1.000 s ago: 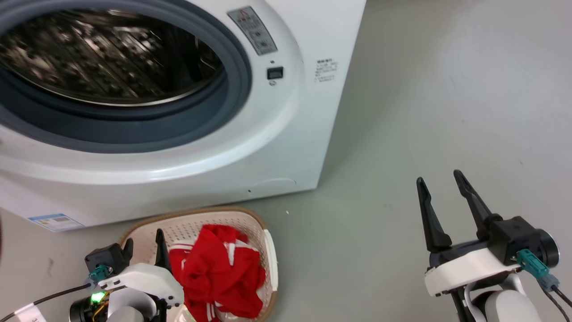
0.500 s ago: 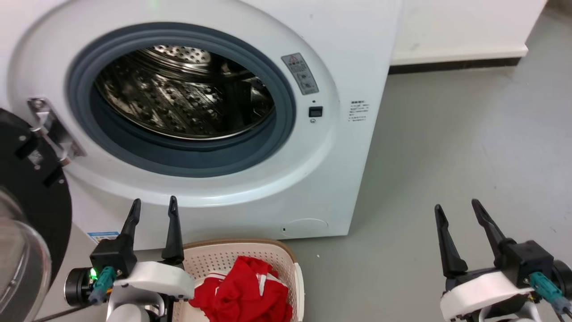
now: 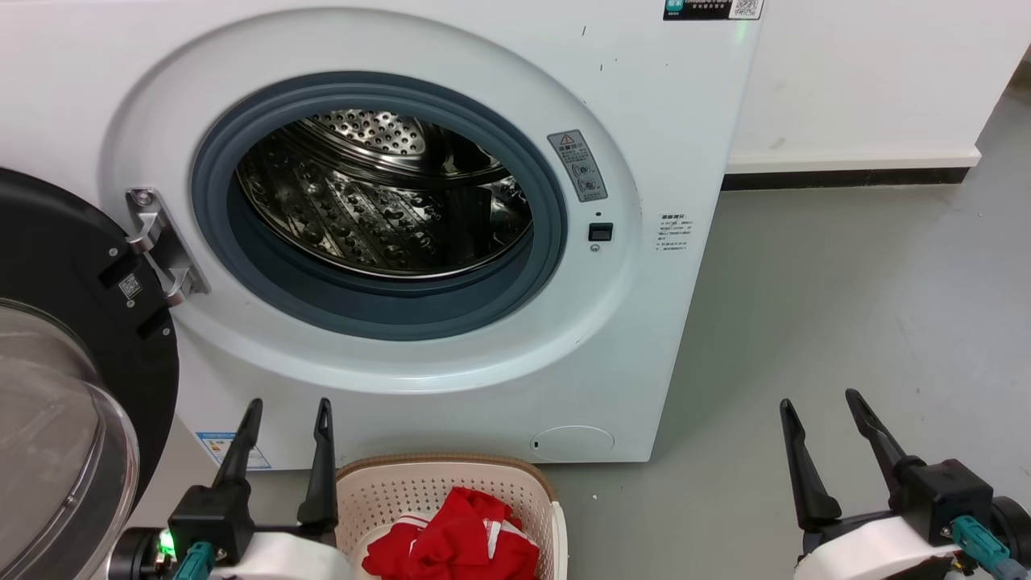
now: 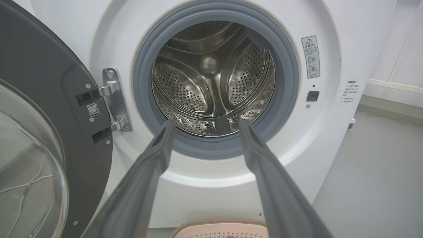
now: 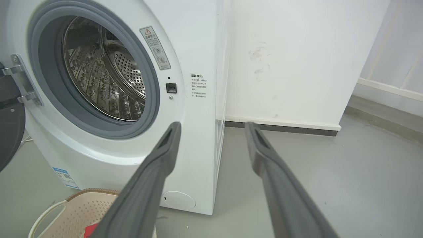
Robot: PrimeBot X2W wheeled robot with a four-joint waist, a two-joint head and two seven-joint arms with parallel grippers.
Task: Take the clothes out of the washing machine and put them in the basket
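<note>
At the far left the porthole door (image 3: 76, 266) hung wide on its hinge (image 3: 161, 242), so the mouth of the washing machine (image 3: 644, 121) was free to reach into. Just right of the door your left claw (image 3: 290, 404) stood spread apart and holding nothing. It pointed up toward the machine's front, beside the left rim of the basket (image 3: 443, 461). The basket sat on the floor (image 3: 805, 282) close against the foot of the machine and under the opening, I'd judge so that a garment drawn out had only a short drop. The clothes (image 3: 459, 541) lay heaped inside it, red with white stripes. Above, the drum (image 3: 378, 201) showed bare perforated steel in your head view and both wrist views. I could see no fabric in it, though its lowest front part hid behind the grey gasket (image 3: 387, 310). The task therefore looked done, or nearly so, with at most a check of that hidden part to make. Far to the right, your right claw (image 3: 817, 399) stood over bare floor, well apart from the machine's right corner, spread and empty, out of the way.
</note>
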